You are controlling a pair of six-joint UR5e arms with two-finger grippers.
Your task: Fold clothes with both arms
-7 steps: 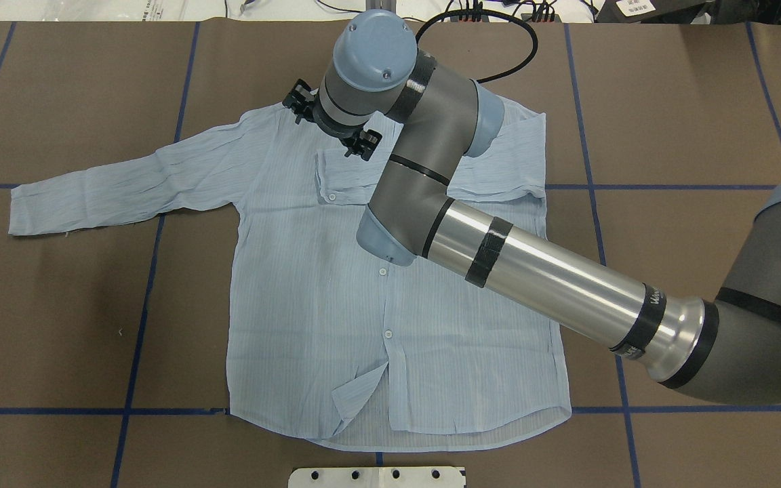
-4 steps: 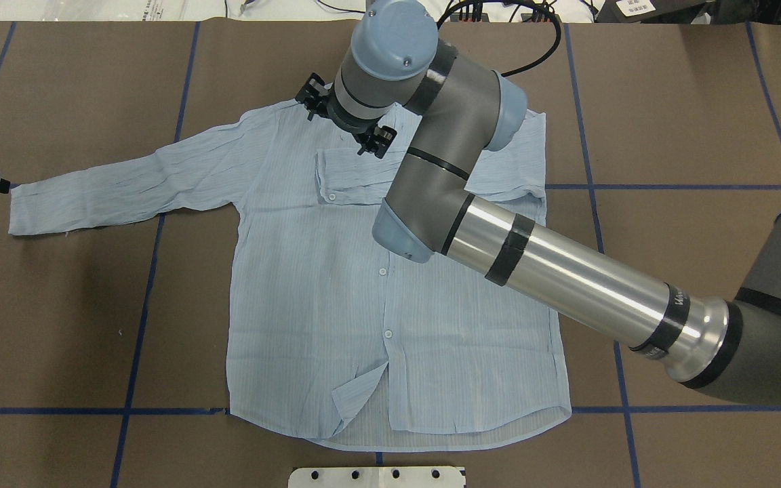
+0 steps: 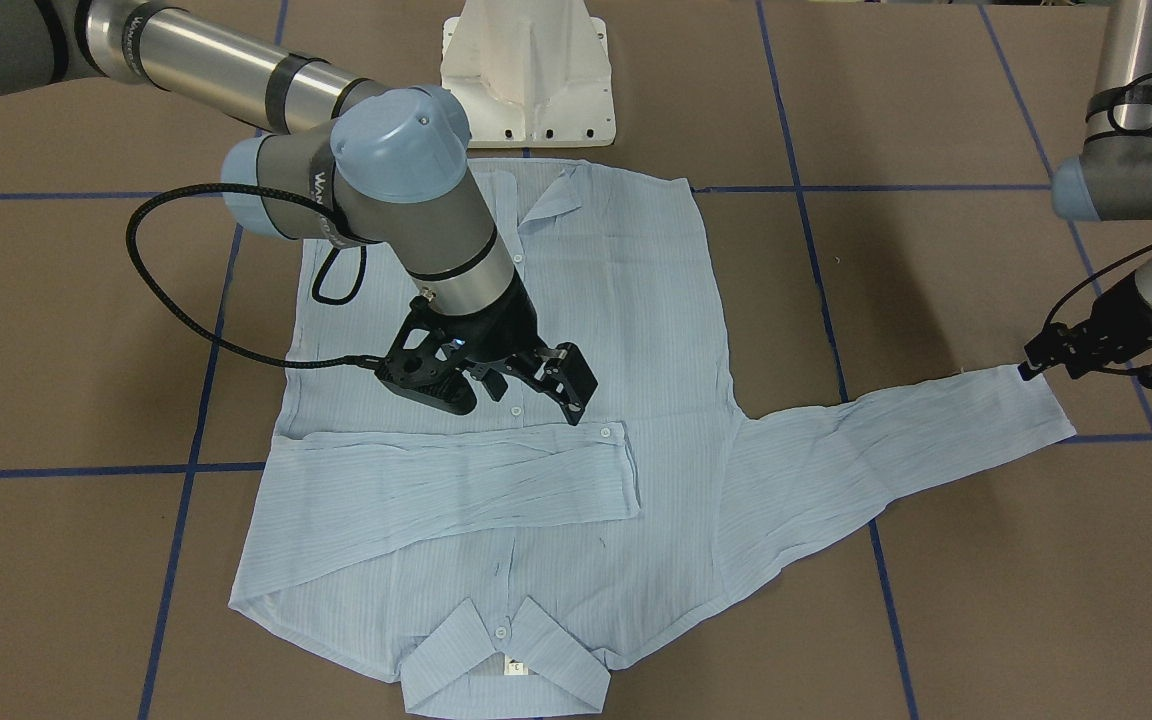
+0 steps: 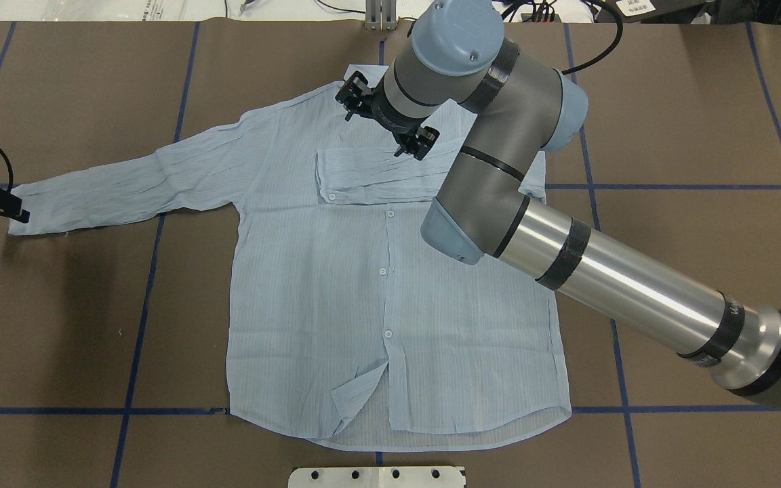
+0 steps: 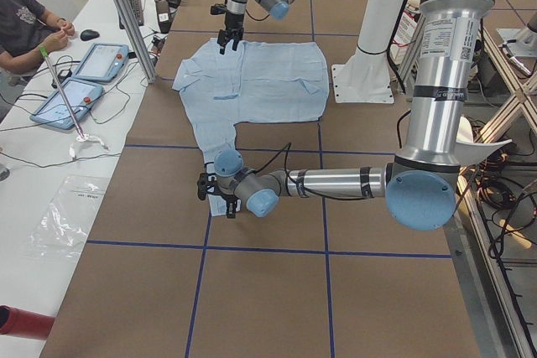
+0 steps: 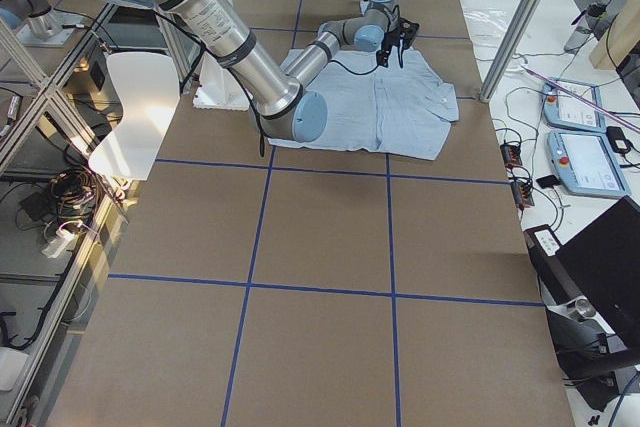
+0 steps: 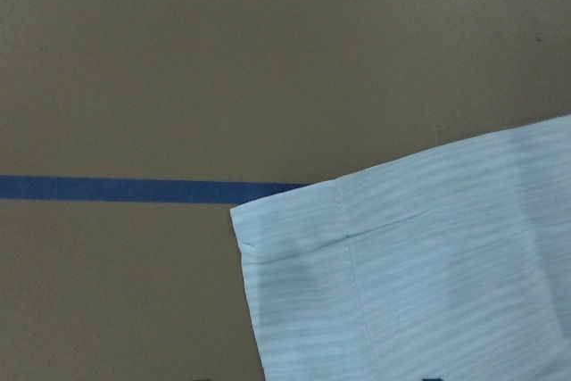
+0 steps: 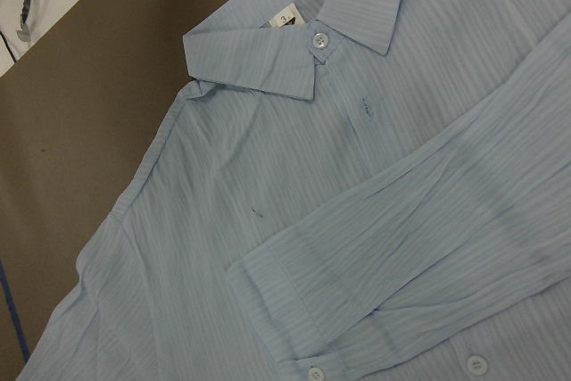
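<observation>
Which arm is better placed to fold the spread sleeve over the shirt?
Left. The left gripper is at that sleeve's cuff; the right gripper hovers over the shirt front, far from it.

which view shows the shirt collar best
Right wrist-mounted: the collar is close and sharp, with button and neck label clear. Front-facing shows it whole but smaller; overhead mostly hides it behind the right arm; side views make it tiny; left wrist misses it.

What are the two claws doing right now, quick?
Left claw: looks open, right by the sleeve cuff, holding nothing.
Right claw: open, above the shirt, holding nothing.
</observation>
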